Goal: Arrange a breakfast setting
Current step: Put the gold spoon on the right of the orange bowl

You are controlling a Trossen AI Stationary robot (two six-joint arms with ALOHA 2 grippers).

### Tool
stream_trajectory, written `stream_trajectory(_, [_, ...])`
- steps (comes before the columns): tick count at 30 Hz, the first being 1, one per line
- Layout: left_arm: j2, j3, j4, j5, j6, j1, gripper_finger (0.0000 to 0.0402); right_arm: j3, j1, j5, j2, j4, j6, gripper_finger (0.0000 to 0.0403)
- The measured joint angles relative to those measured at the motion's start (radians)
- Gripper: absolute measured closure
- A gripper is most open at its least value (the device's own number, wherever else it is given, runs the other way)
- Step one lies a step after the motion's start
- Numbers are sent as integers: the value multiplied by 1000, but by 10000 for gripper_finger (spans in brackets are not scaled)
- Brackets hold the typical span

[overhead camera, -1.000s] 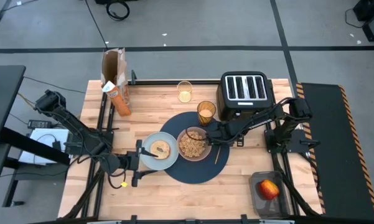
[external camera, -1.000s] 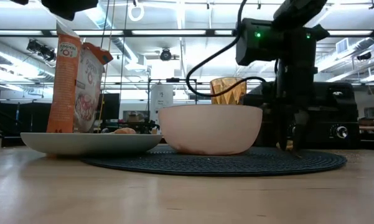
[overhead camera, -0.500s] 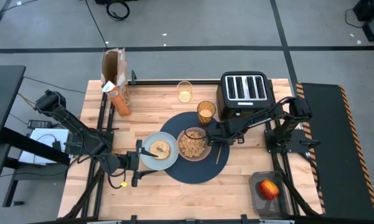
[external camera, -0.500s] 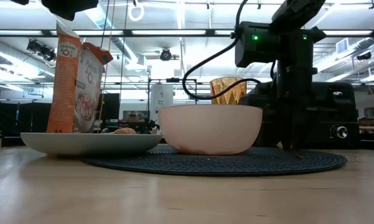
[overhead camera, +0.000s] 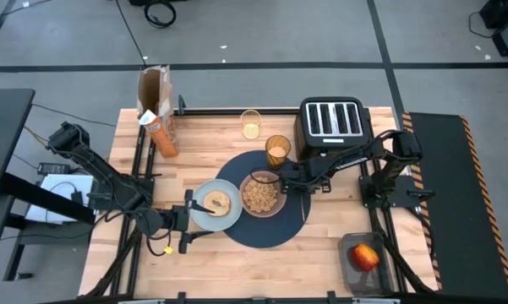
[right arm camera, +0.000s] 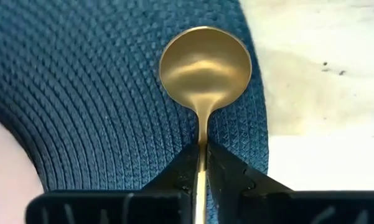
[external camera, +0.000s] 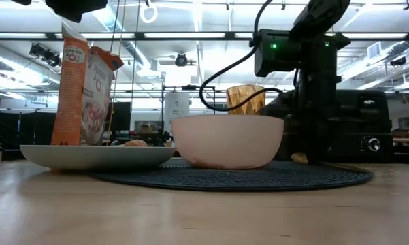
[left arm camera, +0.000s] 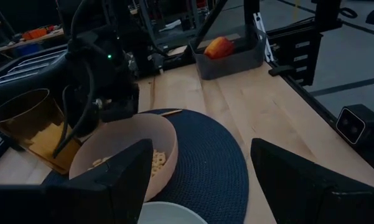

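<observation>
Right hand (right arm camera: 201, 160) is pinched on the neck of the gold spoon (right arm camera: 205, 67), fingers (right arm camera: 182, 167) pressed against the handle from both sides; spoon head is just inside the edge of the navy placemat (overhead camera: 267, 230), lying just above or on the weave, can't tell which. In the high view this hand sits just beside the pinkish bowl (overhead camera: 263, 196) on the toaster side, bowl holds cereal (overhead camera: 260, 198). Pale blue-grey plate (overhead camera: 204, 214) overlaps the mat's other edge with the bagel (overhead camera: 217, 203) on it. Amber tumbler (overhead camera: 278, 151) stands at the mat's far edge near the black toaster (overhead camera: 334, 125). Red apple (overhead camera: 364, 257) is in a grey bin at the table's near right corner, well apart from the setting. Left hand (overhead camera: 186, 221) waits by the plate, fingers spread, holding nothing.

Step in hand, by my read: placing the spoon beside the bowl. To do it well:
- keep the grip low on the neck so the spoon doesn't swing
- lay it fully on the mat, parallel to the bowl, not touching it; the head is close to the mat's rim now
- set it flat before releasing
- lift straight up so the fingers don't drag the handle

Risk: clipping the bowl or tumbler
</observation>
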Motion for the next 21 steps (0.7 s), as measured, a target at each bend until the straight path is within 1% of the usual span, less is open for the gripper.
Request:
stream_trajectory(4, [0,0,0,0,0,0,123,0,-2,23,0,0,43,358])
stream_trajectory(10, [0,0,0,0,0,0,123,4,-1,25,0,-2,55,356])
stream_trajectory(17, [0,0,0,0,0,0,123,49,-1,50,-1,-6,55,356])
stream_trajectory(21, [0,0,0,0,0,0,123,43,-5,52,-1,-18,69,356])
